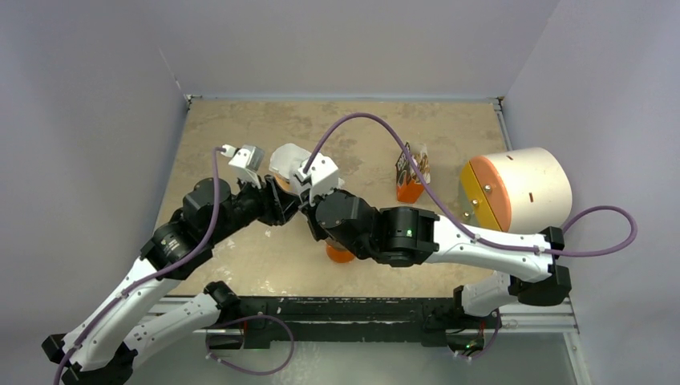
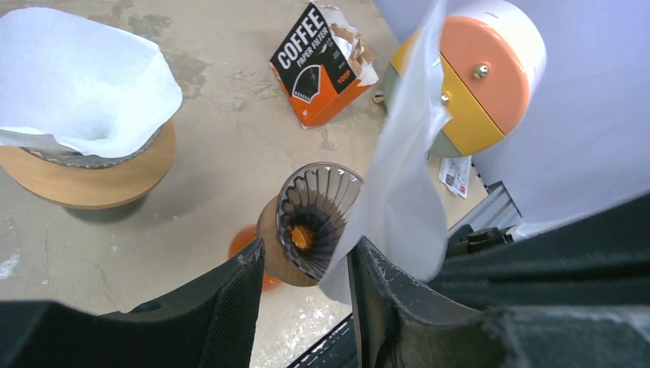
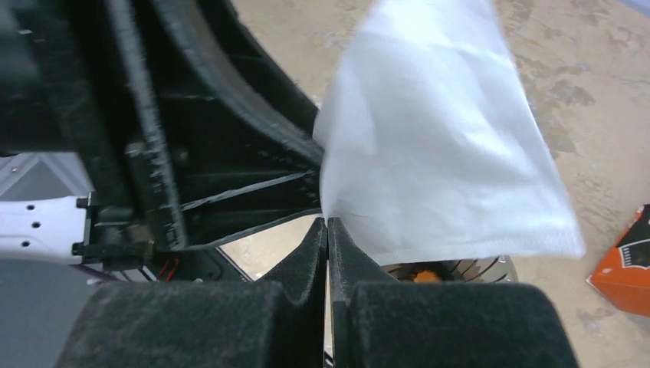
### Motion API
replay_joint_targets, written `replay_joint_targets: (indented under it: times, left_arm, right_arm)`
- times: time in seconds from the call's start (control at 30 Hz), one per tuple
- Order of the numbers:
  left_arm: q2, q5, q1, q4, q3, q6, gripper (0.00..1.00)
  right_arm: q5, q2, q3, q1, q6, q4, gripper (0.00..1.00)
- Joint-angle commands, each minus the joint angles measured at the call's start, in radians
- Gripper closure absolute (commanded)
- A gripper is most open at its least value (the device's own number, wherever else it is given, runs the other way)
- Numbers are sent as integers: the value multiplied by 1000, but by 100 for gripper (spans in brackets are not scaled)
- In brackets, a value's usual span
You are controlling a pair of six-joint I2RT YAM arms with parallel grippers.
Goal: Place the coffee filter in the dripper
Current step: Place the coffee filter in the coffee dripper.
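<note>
My right gripper (image 3: 327,222) is shut on the lower corner of a white paper coffee filter (image 3: 437,153) and holds it in the air. The glass dripper (image 3: 460,270) with a wooden collar sits just below it. In the left wrist view the filter (image 2: 406,176) hangs against the right finger (image 2: 383,299) of my left gripper (image 2: 305,245), whose jaws are partly open. The dripper (image 2: 314,218) shows between them, lower down. In the top view both grippers meet at mid table (image 1: 298,204), and the dripper's orange base (image 1: 340,254) peeks out under the right arm.
A second white filter (image 2: 77,84) (image 1: 287,160) sits in a wooden-ringed holder (image 2: 92,180), at the back left of the grippers. An orange and black coffee filter box (image 1: 411,172) stands at the right. A white drum with an orange face (image 1: 517,188) lies further right.
</note>
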Motion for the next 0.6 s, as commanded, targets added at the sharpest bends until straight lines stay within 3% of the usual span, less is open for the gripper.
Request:
replay_joint_targets:
  times: [0.0, 0.4, 0.57]
  left_arm:
    - [3, -59, -2, 35, -8, -20, 58]
    - [-17, -2, -2, 102, -31, -22, 59]
    - [-36, 83, -1, 196, -77, -52, 68]
  right_arm:
    - [-46, -24, 24, 8, 30, 31, 100]
    - [-74, -60, -39, 8, 42, 51, 100]
    - [-82, -108, -99, 9, 56, 71, 100]
